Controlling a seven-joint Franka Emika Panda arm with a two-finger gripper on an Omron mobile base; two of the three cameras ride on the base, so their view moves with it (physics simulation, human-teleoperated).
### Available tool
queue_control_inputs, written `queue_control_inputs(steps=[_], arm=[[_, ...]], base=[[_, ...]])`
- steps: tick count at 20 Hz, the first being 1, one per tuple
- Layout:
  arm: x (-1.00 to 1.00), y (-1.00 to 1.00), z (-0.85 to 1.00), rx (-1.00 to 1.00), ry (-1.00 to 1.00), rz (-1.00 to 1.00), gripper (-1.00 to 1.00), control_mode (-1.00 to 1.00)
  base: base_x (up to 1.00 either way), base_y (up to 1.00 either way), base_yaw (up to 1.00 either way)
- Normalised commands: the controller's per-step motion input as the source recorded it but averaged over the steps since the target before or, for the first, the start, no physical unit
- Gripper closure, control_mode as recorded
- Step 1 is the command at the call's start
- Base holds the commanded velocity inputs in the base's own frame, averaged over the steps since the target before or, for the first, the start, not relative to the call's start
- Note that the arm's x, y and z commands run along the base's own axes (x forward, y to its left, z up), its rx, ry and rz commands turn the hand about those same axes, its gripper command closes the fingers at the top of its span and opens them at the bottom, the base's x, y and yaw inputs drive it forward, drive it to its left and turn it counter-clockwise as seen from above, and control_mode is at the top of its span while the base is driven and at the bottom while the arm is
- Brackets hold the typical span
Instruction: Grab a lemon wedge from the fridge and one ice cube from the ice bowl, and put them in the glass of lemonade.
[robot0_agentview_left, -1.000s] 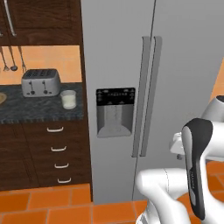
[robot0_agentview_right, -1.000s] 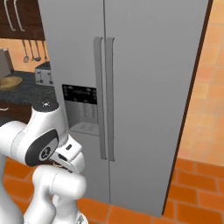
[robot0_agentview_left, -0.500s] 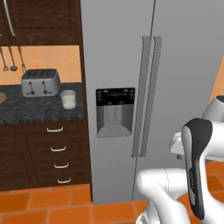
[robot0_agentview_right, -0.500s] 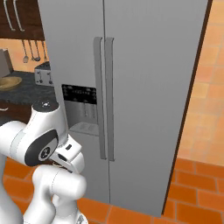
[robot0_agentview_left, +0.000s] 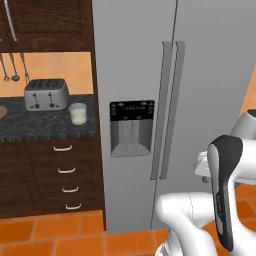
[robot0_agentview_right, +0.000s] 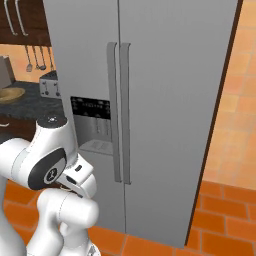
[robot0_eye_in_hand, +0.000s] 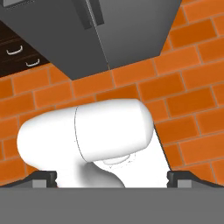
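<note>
Tall grey fridge (robot0_agentview_left: 200, 75): smooth, matt brushed metal. Dark cabinet drawers (robot0_agentview_left: 55, 175): wood grain. Counter (robot0_agentview_left: 40, 125): speckled dark stone, at whose right edge stands a clear glass tumbler (robot0_agentview_left: 78, 113). Toaster (robot0_agentview_left: 46, 94): shiny metal.

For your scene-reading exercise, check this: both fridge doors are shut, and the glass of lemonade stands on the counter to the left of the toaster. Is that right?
One slip. The left base view shows the glass to the right of the toaster, between it and the fridge. Both fridge doors are indeed shut, and the glass does stand on the counter.
</note>
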Motion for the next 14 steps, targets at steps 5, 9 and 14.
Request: queue_control_inputs(steps=[5, 9, 14], arm=[[0.0, 0.0, 0.0, 0.0, 0.0, 0.0, -1.0, 1.0], [0.0, 0.0, 0.0, 0.0, 0.0, 0.0, -1.0, 1.0], [0.0, 0.0, 0.0, 0.0, 0.0, 0.0, -1.0, 1.0]], base=[[0.23, 0.0, 0.0], [0.23, 0.06, -0.01], [0.22, 0.0, 0.0]])
